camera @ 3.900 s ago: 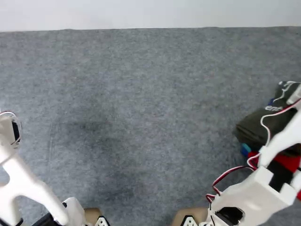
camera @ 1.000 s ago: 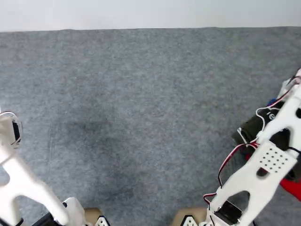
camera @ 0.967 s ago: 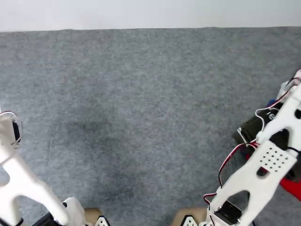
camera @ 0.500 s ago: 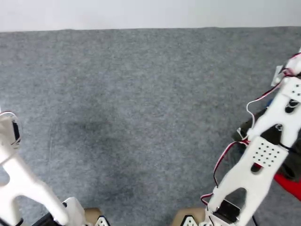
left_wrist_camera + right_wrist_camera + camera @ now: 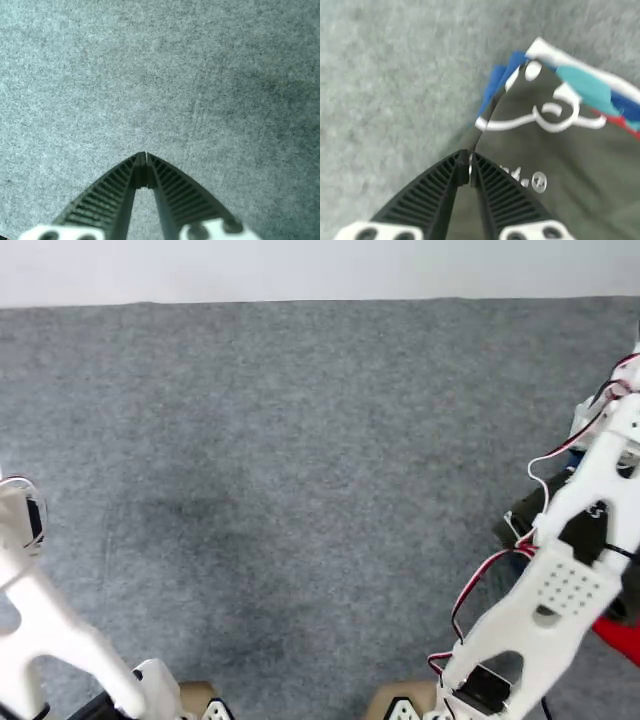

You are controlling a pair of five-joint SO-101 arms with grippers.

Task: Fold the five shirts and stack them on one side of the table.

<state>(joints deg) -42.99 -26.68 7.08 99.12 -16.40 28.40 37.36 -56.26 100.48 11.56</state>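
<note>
A stack of folded shirts lies at the table's right edge, with a dark olive shirt with white print on top. Blue, white and teal layers peek out beneath it, and a red shirt shows under the right arm. My right gripper is shut, its tips just above the olive shirt's left edge, with nothing visibly between them. My left gripper is shut and empty over bare grey cover. The left arm stands at the near left.
A grey felt cover spans the whole table up to a pale wall at the back. The middle and left of the cover are bare. Red and white cables hang along the right arm.
The right arm has stretched farther out over the shirt stack and slightly to the left, covering more of it. The left arm has stayed where it was.
</note>
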